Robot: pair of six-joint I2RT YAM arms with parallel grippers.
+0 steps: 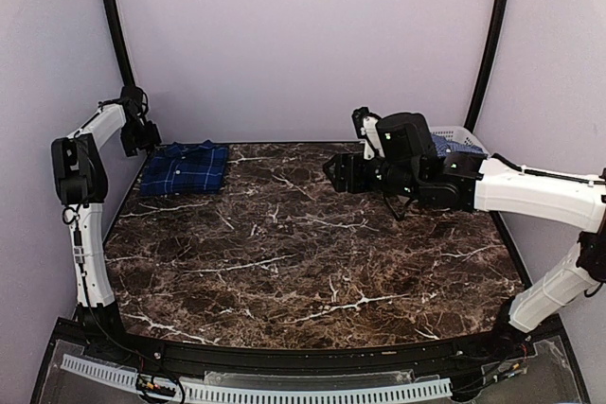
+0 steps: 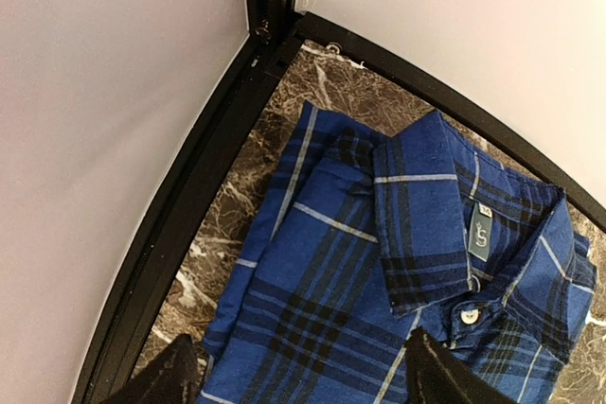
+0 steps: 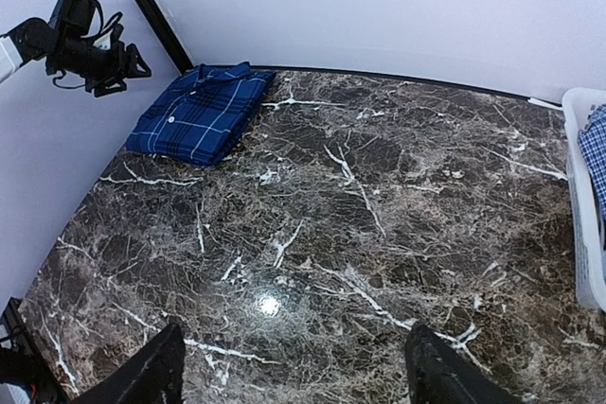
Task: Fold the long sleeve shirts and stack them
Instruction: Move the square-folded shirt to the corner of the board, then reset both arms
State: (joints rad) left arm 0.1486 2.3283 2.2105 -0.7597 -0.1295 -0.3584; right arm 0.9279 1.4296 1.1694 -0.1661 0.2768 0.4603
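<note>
1 shirt [image 3: 596,150] waits inside the basket [image 3: 579,215] and may snag on its rim at lifting; left gripper [image 2: 295,377] and right gripper [image 3: 294,374] stand released, empty.

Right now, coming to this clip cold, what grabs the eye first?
A neatly folded dark blue plaid shirt lies in the far left corner of the dark marble table, with the open left gripper hanging just above it. At far right, a pale basket holds lighter blue checked cloth. The right gripper, also open, hovers over the marble.
</note>
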